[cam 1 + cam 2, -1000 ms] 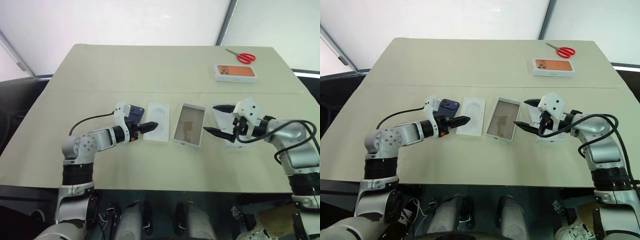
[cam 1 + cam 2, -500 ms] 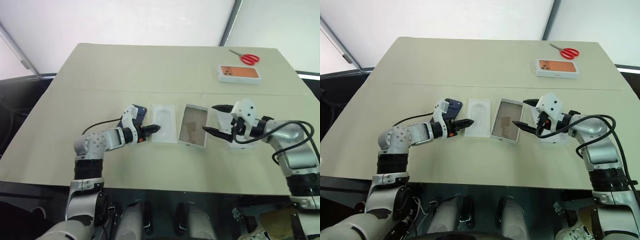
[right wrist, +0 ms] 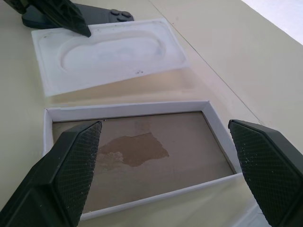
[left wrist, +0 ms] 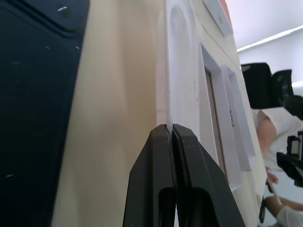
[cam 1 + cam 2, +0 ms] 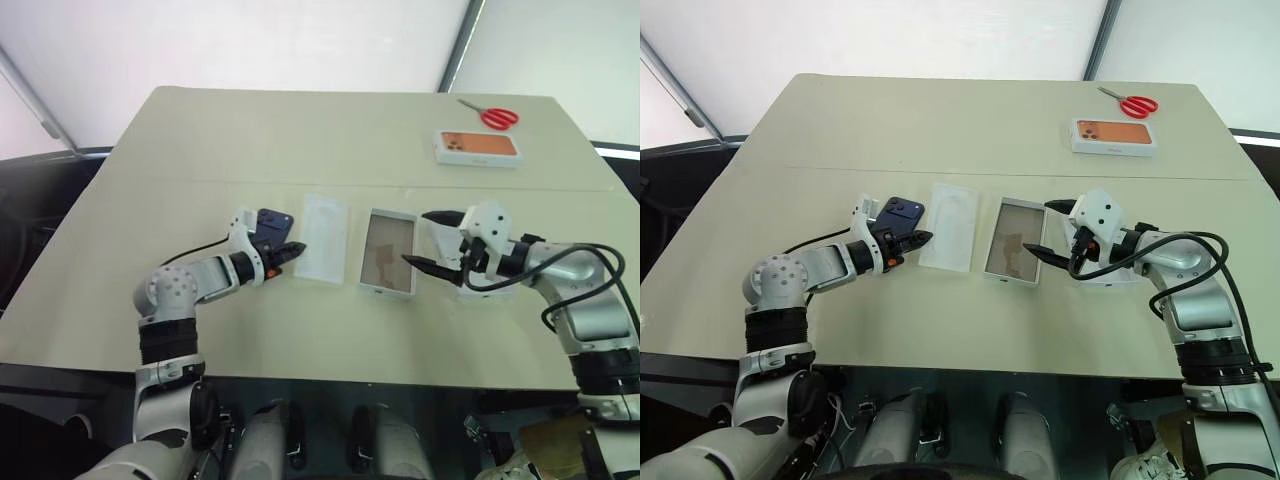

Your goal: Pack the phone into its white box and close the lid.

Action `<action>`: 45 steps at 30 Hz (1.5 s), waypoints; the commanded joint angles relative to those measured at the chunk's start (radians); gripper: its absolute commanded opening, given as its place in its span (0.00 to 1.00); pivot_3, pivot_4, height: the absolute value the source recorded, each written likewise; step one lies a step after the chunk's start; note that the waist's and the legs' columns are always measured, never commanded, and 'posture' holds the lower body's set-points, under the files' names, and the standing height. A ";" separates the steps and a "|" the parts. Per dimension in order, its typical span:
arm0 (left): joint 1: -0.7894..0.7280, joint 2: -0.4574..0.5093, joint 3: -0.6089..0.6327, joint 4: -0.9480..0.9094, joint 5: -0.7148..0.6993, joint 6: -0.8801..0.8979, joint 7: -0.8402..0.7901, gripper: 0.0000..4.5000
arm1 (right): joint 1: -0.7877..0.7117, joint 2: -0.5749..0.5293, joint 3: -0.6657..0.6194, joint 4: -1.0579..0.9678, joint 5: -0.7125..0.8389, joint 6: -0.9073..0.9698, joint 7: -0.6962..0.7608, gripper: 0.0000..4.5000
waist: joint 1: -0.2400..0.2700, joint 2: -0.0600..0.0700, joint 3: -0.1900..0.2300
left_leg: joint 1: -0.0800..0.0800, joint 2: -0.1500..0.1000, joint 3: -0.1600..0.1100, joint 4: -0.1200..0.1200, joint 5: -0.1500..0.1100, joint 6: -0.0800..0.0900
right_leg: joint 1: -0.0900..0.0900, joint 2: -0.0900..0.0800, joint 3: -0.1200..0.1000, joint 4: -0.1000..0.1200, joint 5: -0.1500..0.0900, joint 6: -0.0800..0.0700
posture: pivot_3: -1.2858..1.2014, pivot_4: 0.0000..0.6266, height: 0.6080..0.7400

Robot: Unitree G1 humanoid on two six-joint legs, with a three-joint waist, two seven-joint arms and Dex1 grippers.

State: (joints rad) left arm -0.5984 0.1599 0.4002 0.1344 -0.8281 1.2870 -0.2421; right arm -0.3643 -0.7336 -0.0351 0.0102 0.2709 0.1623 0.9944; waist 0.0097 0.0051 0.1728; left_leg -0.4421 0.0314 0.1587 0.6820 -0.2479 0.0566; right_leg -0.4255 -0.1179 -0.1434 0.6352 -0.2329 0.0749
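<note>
Left gripper (image 5: 296, 249) pinching the left edge of the white insert tray (image 5: 323, 251), jaws clamped flat on it, tilting that edge up off the table (image 5: 300, 140) at centre frame. Phone (image 5: 270, 223) lying face down just left of the tray, partly behind the left wrist. White box (image 5: 389, 250) sitting open right of centre, tan floor bare. Right gripper (image 5: 427, 239) hovering spread wide over the box's right edge, grasping nothing. Lid (image 5: 1110, 262) lying mostly hidden under the right arm. Orange-picture box (image 5: 477, 147) and red scissors (image 5: 493, 116) resting at upper right.
</note>
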 commanded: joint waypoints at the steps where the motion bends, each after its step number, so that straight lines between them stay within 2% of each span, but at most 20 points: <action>1: -0.035 0.007 0.079 -0.018 -0.068 0.026 0.021 0.00 | 0.041 0.002 0.037 -0.089 0.017 0.020 0.033 1.00 | 0.001 0.000 0.000 | 0.000 0.000 0.000 0.000 0.000 0.000 | 0.000 0.000 0.000 0.000 0.000 0.000 | 0.52 0.24 0.98; 9: -0.062 0.042 0.082 -0.042 -0.094 0.023 0.007 0.00 | 0.038 0.046 0.151 -0.113 -0.038 0.073 0.014 1.00 | 0.001 0.000 0.000 | 0.000 0.000 0.000 0.000 0.000 0.000 | 0.000 0.000 0.000 0.000 0.000 0.000 | 0.52 0.24 0.98; 12: -0.063 0.043 0.072 -0.043 -0.086 0.010 0.009 0.00 | 0.028 0.057 0.190 -0.061 -0.095 0.045 0.006 0.80 | 0.001 0.000 0.000 | 0.000 0.000 0.000 0.000 0.000 0.000 | 0.000 0.000 0.000 0.000 0.000 0.000 | 0.52 0.24 0.98; 16: -0.057 0.040 0.068 -0.054 -0.091 0.014 0.016 0.00 | 0.034 0.054 0.197 -0.029 -0.086 0.035 0.041 0.36 | 0.001 -0.001 0.000 | 0.000 0.000 0.000 0.000 0.000 0.000 | 0.000 0.000 0.000 0.000 0.000 0.000 | 0.52 0.24 0.98; 17: -0.055 0.039 0.068 -0.058 -0.093 0.016 0.017 0.00 | 0.032 0.054 0.198 -0.025 -0.082 0.038 0.051 0.22 | 0.001 -0.001 0.000 | 0.000 0.000 0.000 0.000 0.000 0.000 | 0.000 0.000 0.000 0.000 0.000 0.000 | 0.52 0.24 0.98; 19: -0.052 0.039 0.069 -0.065 -0.095 0.015 0.020 0.00 | 0.023 0.057 0.204 -0.016 -0.087 0.031 0.062 0.01 | 0.000 -0.001 0.000 | 0.000 0.000 0.000 0.000 0.000 0.000 | 0.000 0.001 0.000 0.000 0.000 0.000 | 0.52 0.24 0.98; 39: -0.076 0.017 0.068 -0.072 -0.139 0.005 0.073 0.00 | -0.070 0.239 0.351 -0.001 -0.169 -0.050 0.050 0.01 | -0.003 -0.001 0.000 | 0.000 0.000 0.000 0.000 0.000 0.000 | 0.000 0.001 0.000 0.001 0.000 0.000 | 0.52 0.24 0.98; 42: -0.065 -0.004 0.056 -0.093 -0.142 0.003 0.084 0.00 | -0.084 0.253 0.342 0.013 -0.195 -0.077 0.008 0.20 | -0.003 -0.001 0.000 | 0.000 0.000 0.000 0.000 0.000 0.000 | 0.000 0.001 0.000 0.001 0.000 0.000 | 0.52 0.24 0.98; 45: -0.053 -0.016 0.041 -0.119 -0.140 0.013 0.091 0.00 | -0.084 0.221 0.302 -0.020 -0.172 -0.062 0.014 0.54 | -0.001 -0.001 0.000 | 0.000 0.000 0.000 0.000 0.000 0.000 | 0.000 0.001 0.000 0.001 0.000 0.000 | 0.52 0.24 0.98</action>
State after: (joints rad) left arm -0.6587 0.1420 0.4441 0.0616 -0.9465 1.2997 -0.1542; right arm -0.4375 -0.4909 0.3132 0.0325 0.0826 0.1023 1.0075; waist 0.0082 0.0039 0.1732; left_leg -0.4422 0.0310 0.1582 0.6822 -0.2478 0.0562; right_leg -0.4254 -0.1173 -0.1436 0.6360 -0.2329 0.0749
